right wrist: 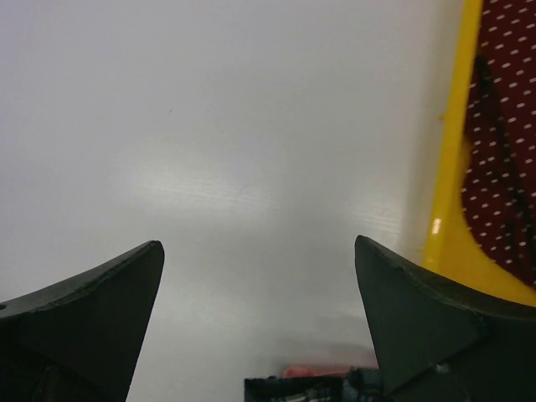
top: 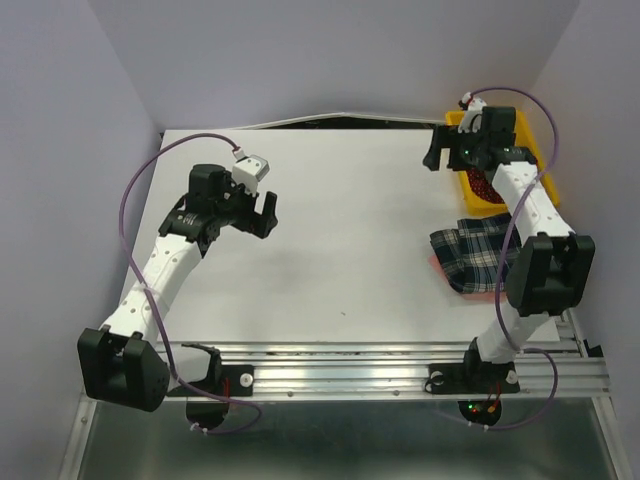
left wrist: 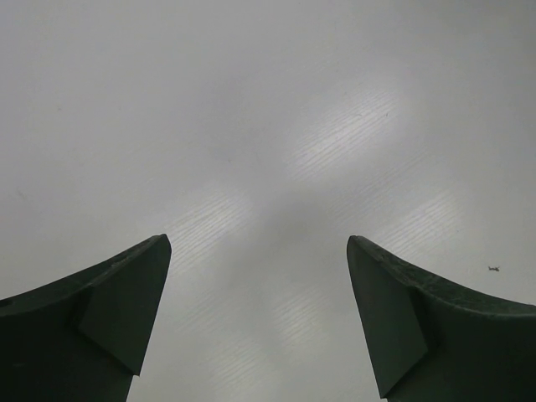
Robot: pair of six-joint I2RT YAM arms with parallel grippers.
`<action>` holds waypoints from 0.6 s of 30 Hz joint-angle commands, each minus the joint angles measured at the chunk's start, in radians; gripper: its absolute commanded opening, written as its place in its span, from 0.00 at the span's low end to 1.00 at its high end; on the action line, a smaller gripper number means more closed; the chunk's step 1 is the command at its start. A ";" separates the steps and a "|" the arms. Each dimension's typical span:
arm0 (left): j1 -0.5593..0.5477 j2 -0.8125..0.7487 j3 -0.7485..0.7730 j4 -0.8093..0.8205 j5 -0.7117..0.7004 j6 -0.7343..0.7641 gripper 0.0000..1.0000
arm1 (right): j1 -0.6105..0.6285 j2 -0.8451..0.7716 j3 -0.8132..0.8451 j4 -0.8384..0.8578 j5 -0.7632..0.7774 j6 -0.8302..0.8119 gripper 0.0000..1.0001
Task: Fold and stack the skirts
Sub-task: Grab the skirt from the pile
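Held nothing in the wide-open right gripper [top: 438,152] (left gripper [top: 268,211] open and empty too) and could have bumped the far-right-corner yellow tray [right wrist: 457,167] grabbing the red skirt [right wrist: 507,126].

We find no readable text, label, brand, number or sign anywhere in these views; no surface carries lettering that we can make out.

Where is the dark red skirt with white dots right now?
The dark red dotted skirt lies inside the yellow tray at the far right corner of the table, beyond the plaid skirt, partly hidden by the right arm.
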 commanded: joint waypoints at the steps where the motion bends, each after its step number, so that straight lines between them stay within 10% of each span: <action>1: -0.001 0.007 0.053 -0.015 0.028 -0.020 0.99 | -0.107 0.151 0.200 0.001 0.106 0.037 1.00; 18: -0.001 0.064 0.053 -0.012 0.004 -0.027 0.98 | -0.212 0.609 0.483 0.108 0.396 -0.079 1.00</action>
